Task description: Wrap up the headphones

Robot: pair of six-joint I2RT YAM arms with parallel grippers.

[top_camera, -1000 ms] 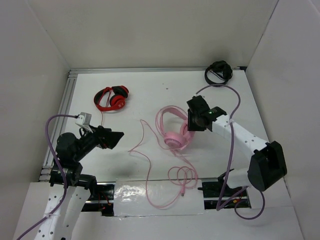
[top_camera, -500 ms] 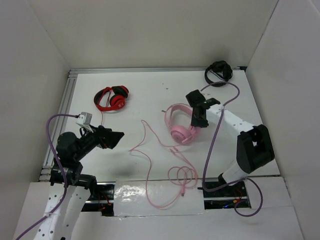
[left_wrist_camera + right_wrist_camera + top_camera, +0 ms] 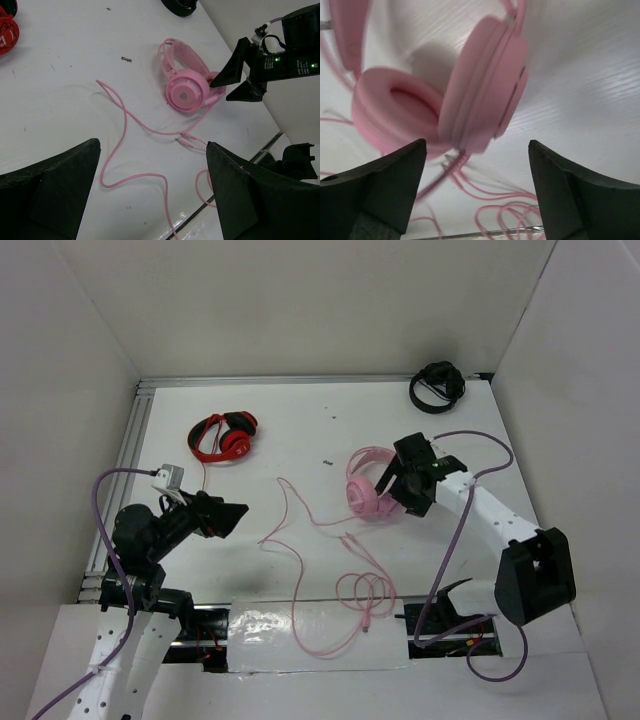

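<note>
Two things look most likely to go wrong. First, the headphones (image 3: 368,485) sit right of centre on the worktop (image 3: 280,430), propped on their cups with the band pointing to the far side, and nothing holds them. A nudge from the right claw (image 3: 220,92) could tip or slide them. The cup is also round and padded, so a pinch placed off-centre may squeeze it out instead of catching it.

Second, the cable (image 3: 123,107) is all slack. It wanders left from the cups, doubles back toward the near edge, coils there, and one loop appears to hang over that edge. Lifting or turning the headphones would drag this length along. It could snag on an arm, tighten into a knot, or slip off the worktop where neither claw reaches it easily.

The right claw has its jaws apart, fairly wide though perhaps not fully. It holds nothing. Its wrist view shows one cup in the gap between the fingers, clear of both. From the left wrist view a fingertip (image 3: 214,83) sits just beside that cup's right side, and I cannot tell whether it touches.

The left claw (image 3: 232,512) hangs over the near left, jaws fully apart, empty, well apart from the headphones.
</note>
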